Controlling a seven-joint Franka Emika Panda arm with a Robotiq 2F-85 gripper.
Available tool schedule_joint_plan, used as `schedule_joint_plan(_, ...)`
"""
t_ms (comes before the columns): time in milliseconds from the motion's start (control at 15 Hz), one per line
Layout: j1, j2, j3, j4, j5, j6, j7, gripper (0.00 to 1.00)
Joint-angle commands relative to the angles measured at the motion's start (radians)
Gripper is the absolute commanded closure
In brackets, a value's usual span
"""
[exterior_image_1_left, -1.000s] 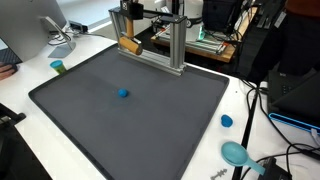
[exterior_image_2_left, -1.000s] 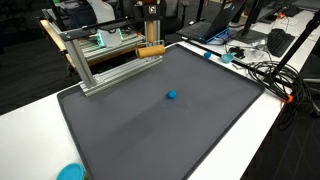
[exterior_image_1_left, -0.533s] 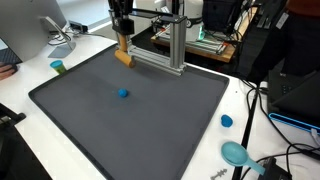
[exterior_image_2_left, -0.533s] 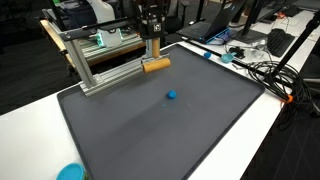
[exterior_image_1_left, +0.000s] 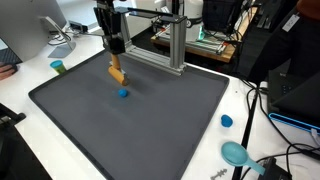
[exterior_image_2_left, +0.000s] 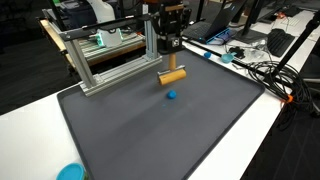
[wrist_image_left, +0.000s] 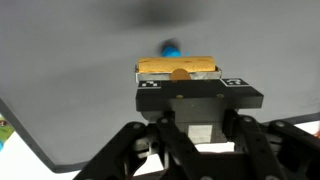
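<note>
end effector (exterior_image_2_left: 171, 63) clamping handle of tan wooden cylinder (exterior_image_2_left: 173, 76) | hanging above small blue ball (exterior_image_2_left: 171, 96) | ball lying on dark grey mat (exterior_image_2_left: 150, 130)

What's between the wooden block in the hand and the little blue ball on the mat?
Nothing: only bare dark mat shows between the wooden block and the blue ball, in an exterior view.

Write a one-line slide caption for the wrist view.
End effector shut on the handle of an oblong tan wooden block, near a small blue ball on a dark grey mat.
</note>
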Motion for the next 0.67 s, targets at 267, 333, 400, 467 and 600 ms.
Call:
schedule_joint_plan(267,0.009,0.035,-0.013,-0.004,0.057,0.063,-0.033,0.78)
schedule_joint_plan(333,0.002,0.042,-0.014,-0.008,0.076,0.078,-0.064,0.78)
schedule_joint_plan(400,-0.004,0.047,-0.014,-0.011,0.092,0.084,-0.097,0.78)
schedule_joint_plan(467,-0.008,0.051,-0.016,-0.011,0.099,0.089,-0.124,0.78)
schedule_joint_plan(600,-0.011,0.053,-0.021,-0.012,0.083,0.07,-0.152,0.78)
